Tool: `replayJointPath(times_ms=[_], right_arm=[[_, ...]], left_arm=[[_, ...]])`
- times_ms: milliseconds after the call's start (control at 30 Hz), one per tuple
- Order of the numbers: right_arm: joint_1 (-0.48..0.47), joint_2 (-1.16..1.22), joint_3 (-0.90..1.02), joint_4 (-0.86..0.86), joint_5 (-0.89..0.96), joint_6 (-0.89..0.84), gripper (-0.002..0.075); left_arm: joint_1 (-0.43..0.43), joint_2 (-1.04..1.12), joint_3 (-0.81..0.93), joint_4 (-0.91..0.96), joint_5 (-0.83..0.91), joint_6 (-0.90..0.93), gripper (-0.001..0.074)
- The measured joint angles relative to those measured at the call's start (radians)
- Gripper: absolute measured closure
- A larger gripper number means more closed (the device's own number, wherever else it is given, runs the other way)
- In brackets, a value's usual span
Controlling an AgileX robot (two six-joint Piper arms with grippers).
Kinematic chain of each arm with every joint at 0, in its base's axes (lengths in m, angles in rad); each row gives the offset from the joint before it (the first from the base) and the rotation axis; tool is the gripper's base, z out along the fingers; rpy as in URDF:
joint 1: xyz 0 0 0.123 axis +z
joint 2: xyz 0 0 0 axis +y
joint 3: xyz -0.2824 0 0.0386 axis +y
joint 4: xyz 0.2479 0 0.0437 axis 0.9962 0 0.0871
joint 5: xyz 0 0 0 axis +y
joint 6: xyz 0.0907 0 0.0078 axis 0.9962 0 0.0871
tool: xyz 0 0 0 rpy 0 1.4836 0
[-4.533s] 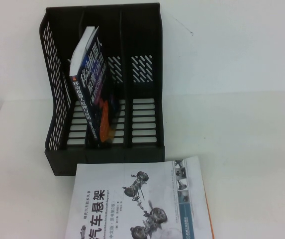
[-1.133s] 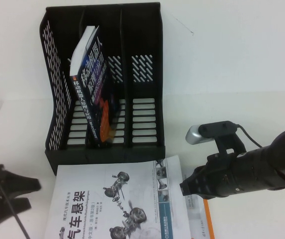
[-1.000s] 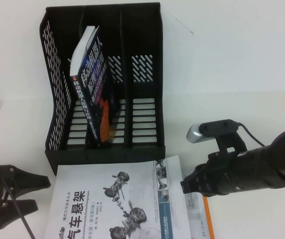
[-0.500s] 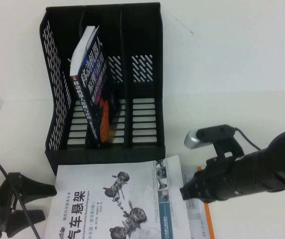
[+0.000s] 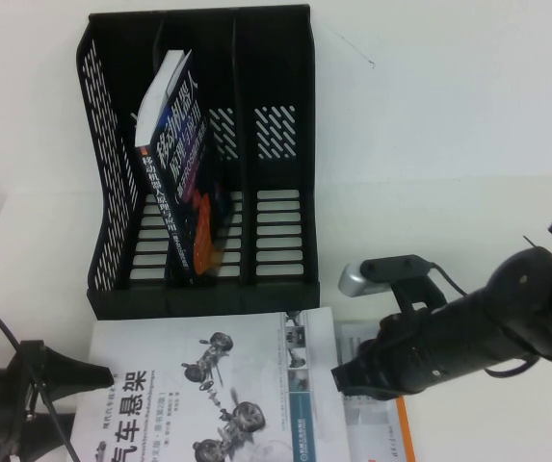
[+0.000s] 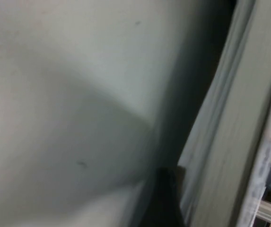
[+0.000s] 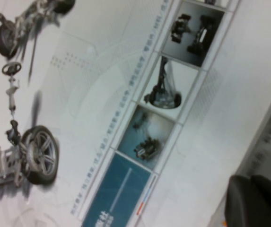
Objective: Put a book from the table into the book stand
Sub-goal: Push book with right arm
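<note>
The white book (image 5: 227, 395) with the car-suspension cover lies flat on the table (image 5: 468, 221), in front of the black book stand (image 5: 285, 164). My right gripper (image 5: 344, 377) is shut and its fingertips rest on the book's right edge; the right wrist view shows the cover (image 7: 102, 109) and the closed fingertips (image 7: 256, 203). My left gripper (image 5: 81, 414) is open at the book's left edge, one finger above the cover. The left wrist view shows the book's page edge (image 6: 234, 142) close up and one dark finger (image 6: 166, 201).
A dark blue book (image 5: 174, 164) leans inside the stand's left and middle compartments. An orange-bordered white book (image 5: 391, 423) lies under the white book, its right part showing. The stand's right compartment (image 5: 280, 221) holds nothing.
The white book has slid left with my right gripper against its right edge. My left gripper has moved right, up to the book's left edge.
</note>
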State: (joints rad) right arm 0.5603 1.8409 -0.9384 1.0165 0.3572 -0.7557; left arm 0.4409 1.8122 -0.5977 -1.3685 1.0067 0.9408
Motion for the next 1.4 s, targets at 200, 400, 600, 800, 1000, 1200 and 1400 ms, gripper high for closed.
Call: replayJointPath(times_ms=[200, 400, 600, 800, 1000, 1200, 1400], right_arm=[[0.0, 0.011, -0.024, -0.002, 0.017, 0.0, 0.0727], [0.0, 0.011, -0.026, 0.007, 0.019, 0.0, 0.0727], [-0.004, 0.011, -0.026, 0.081, 0.035, -0.096, 0.0727], [-0.004, 0.011, -0.029, 0.099, 0.041, -0.132, 0.0727], [-0.004, 0.011, -0.03, 0.057, 0.037, -0.073, 0.0727], [-0.002, -0.005, -0.03, -0.042, 0.05, 0.023, 0.0727], [-0.002, -0.121, -0.03, -0.218, 0.072, 0.099, 0.0727]], left_arm=[[0.0, 0.036, 0.0, -0.007, 0.002, 0.006, 0.0215], [0.0, 0.04, 0.0, -0.003, 0.002, 0.023, 0.0386], [0.004, 0.04, -0.002, -0.033, 0.05, 0.097, 0.0551], [0.006, 0.037, -0.002, -0.04, 0.056, 0.113, 0.0553], [0.006, -0.045, -0.002, -0.032, 0.072, 0.088, 0.0575], [0.0, -0.25, 0.0, 0.004, 0.107, 0.011, 0.0597], [0.0, -0.531, 0.001, 0.048, 0.123, -0.068, 0.0601]])
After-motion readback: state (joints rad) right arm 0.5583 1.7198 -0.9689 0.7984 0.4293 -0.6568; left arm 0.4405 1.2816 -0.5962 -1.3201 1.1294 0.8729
